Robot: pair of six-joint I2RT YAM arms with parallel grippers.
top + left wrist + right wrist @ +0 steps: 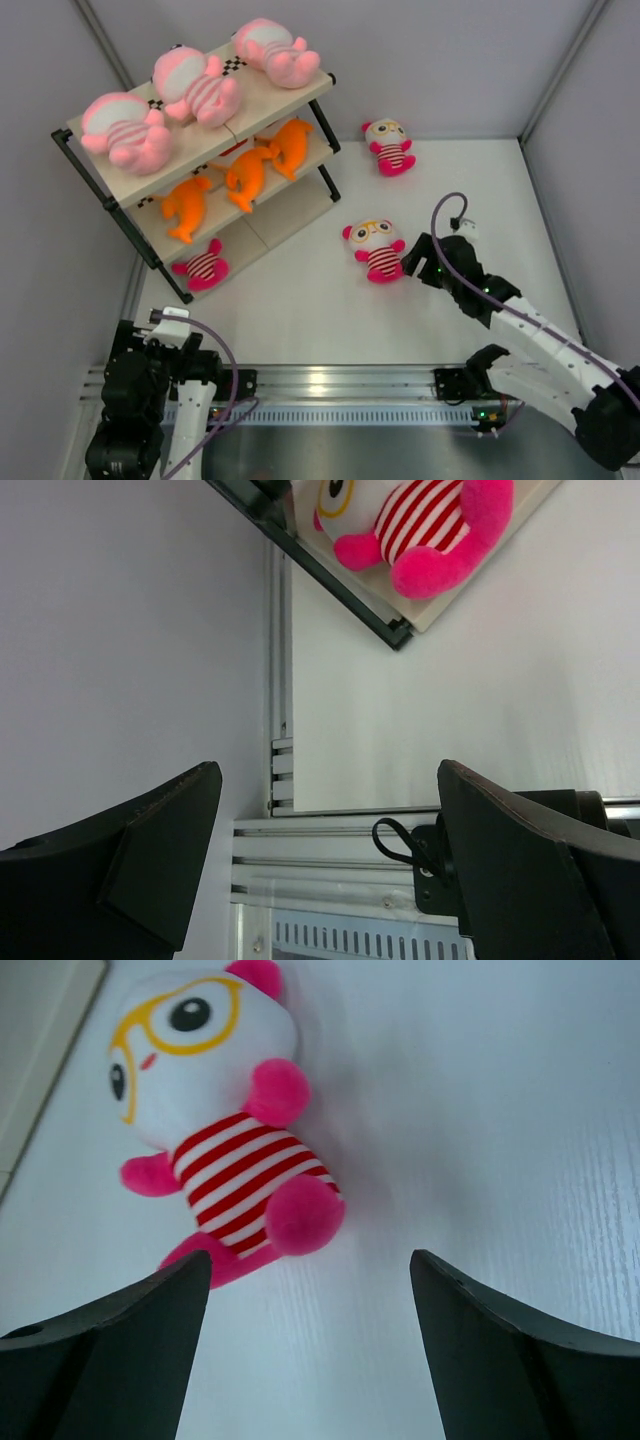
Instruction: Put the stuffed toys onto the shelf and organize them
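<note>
We see white links and black joints on the left arm (135, 390) and right arm (540, 345), each with a looping purple cable (232, 375); the fingers (100, 1360) are matte black wedges.

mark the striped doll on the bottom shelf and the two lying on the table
shelved doll (204, 266): top external view, striped belly
nearer loose doll (245, 1175): right wrist view, striped belly
farther loose doll (391, 154): top external view, striped belly
</note>
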